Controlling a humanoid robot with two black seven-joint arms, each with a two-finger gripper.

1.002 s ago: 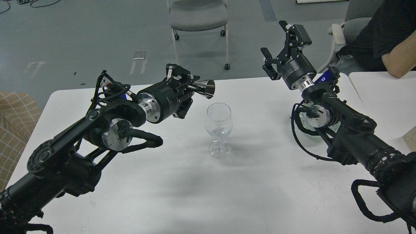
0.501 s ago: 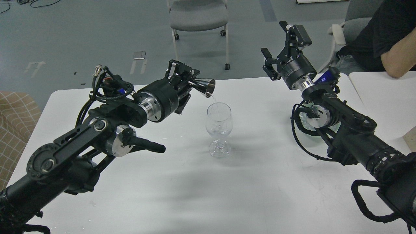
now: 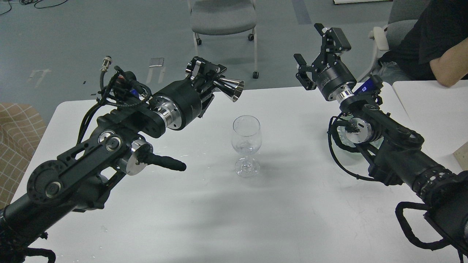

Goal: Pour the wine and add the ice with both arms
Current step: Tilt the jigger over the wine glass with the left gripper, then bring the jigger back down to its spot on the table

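Note:
A clear wine glass (image 3: pixel 246 145) stands upright mid-table with a little clear liquid low in its bowl. My left gripper (image 3: pixel 214 81) is shut on a shiny steel jigger (image 3: pixel 230 88), held on its side up and left of the glass rim, mouth pointing right and slightly down. My right gripper (image 3: pixel 311 51) is open and empty, raised high past the table's far edge, right of the glass. No ice cubes show.
The white table (image 3: pixel 226 212) fills the foreground. A second white table (image 3: pixel 431 109) stands at right, with a seated person's arm (image 3: pixel 448 67) over it. A grey wheeled chair (image 3: pixel 223 22) stands behind. A beige checked seat (image 3: pixel 14 146) is at left.
My left arm tipped the jigger over the glass and a thin stream ran in; it has since risen and drawn back, and the stream has stopped. The right arm has not moved.

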